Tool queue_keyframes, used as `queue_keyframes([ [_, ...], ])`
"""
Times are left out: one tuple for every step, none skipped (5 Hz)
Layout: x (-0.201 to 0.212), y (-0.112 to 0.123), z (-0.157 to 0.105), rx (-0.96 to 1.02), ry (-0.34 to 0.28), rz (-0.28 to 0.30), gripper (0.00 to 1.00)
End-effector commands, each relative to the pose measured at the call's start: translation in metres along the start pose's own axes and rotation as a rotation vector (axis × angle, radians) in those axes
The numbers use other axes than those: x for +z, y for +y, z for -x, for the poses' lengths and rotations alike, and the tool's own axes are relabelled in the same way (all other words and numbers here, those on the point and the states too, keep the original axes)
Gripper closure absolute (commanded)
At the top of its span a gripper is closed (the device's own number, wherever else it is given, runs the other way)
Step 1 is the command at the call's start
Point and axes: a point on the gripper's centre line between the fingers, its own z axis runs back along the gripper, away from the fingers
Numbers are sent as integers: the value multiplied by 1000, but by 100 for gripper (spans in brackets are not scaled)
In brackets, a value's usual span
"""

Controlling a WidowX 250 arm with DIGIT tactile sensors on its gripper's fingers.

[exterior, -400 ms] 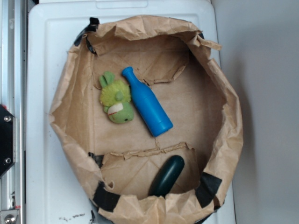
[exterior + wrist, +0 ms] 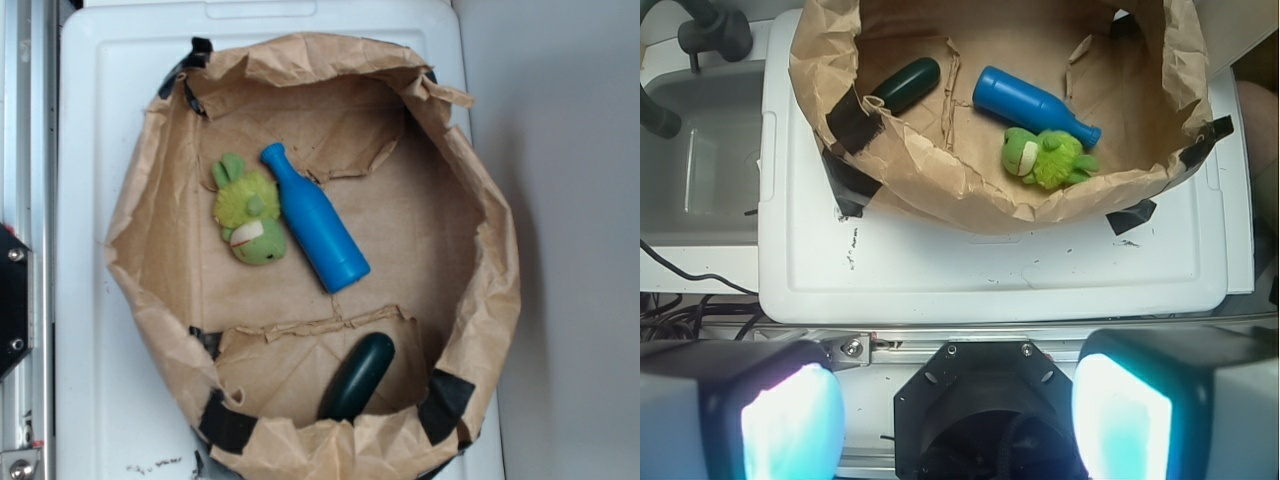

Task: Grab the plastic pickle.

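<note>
No readable text, label, brand, number or sign anywhere in either view. Only unprinted surfaces: plain brown paper bag (image 2: pixel 480 250), bare blue bottle (image 2: pixel 315 232), white lid (image 2: pixel 990 275) with small black scribbles.
</note>
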Motion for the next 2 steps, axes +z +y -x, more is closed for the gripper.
queue_keyframes([
  [-27, -16, -87, 150, -1, -67, 0],
  [-41, -15, -136, 268, -13, -89, 0],
])
